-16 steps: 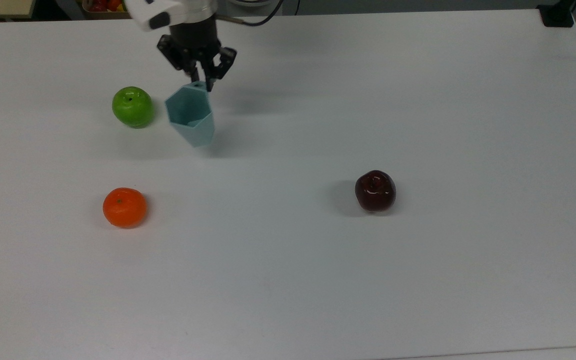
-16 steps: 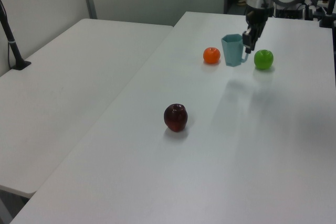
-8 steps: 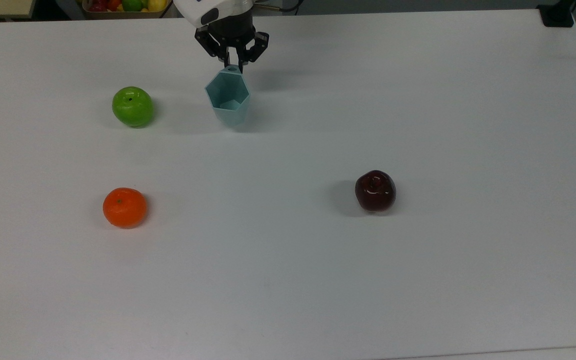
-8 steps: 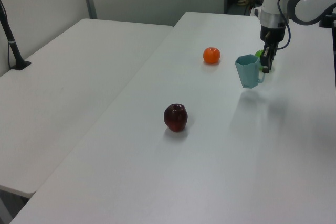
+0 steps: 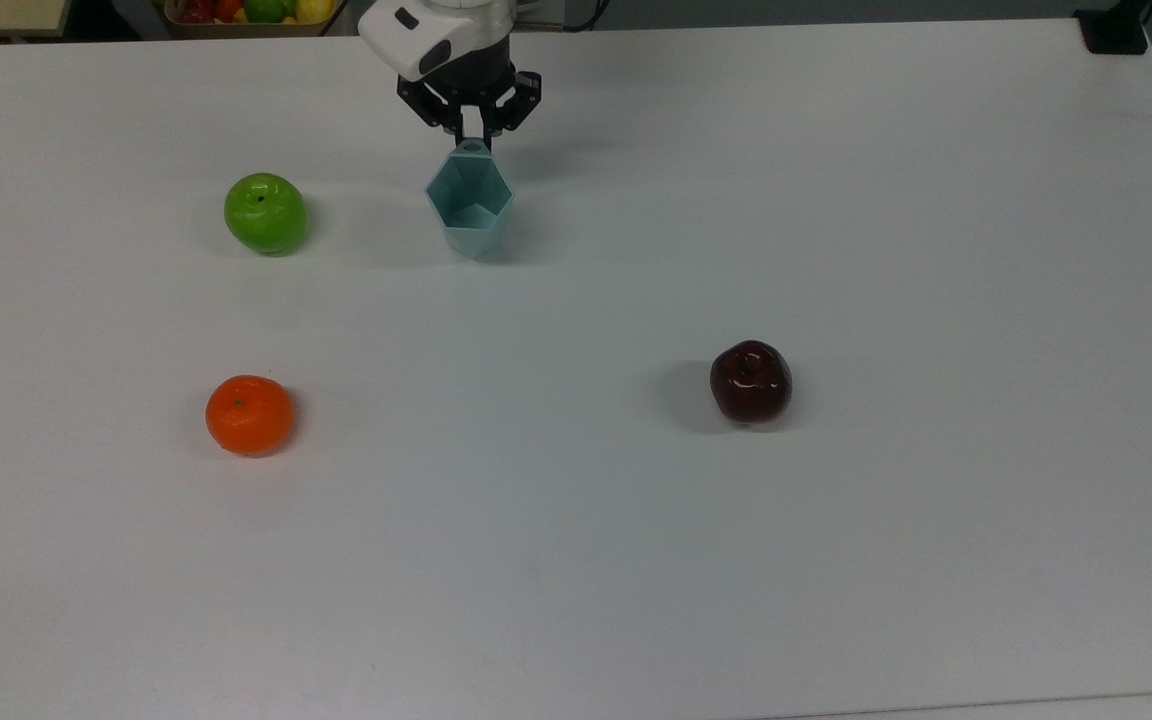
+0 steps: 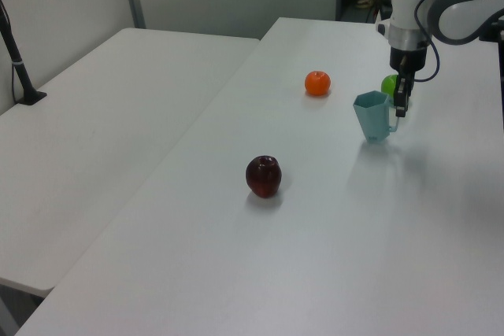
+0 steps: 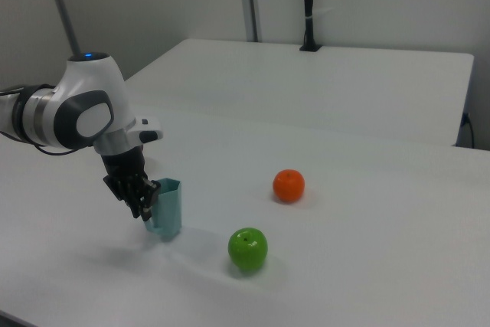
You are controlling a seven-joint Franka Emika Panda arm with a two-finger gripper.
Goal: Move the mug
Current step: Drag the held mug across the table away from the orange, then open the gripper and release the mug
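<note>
1. At the far edge of the top view, your gripper [image 5: 473, 135] has its fingers clamped on the small loop handle of the mug [image 5: 470, 208]; the left view confirms the pinch at the handle side [image 6: 399, 104].
2. Position of the mug: upright, open end up, base at or just above the table [image 5: 836, 560]. Contact with the surface cannot be confirmed from these views.
3. Judgement: the step in hand is setting down. Lower straight until the base is seated flat before you part the fingers; a handle grip sits off the mug's centre, so an early release could tip it.
4. Release advice: open only enough to free the handle, then retreat upward, not sideways, so a finger does not drag the loop.
5. Surroundings: green apple [image 5: 265, 213] lies to the top view's left, apart from the mug. Orange [image 5: 249, 414] and dark red apple [image 5: 750, 381] are well apart. None obstructs a vertical withdrawal.
</note>
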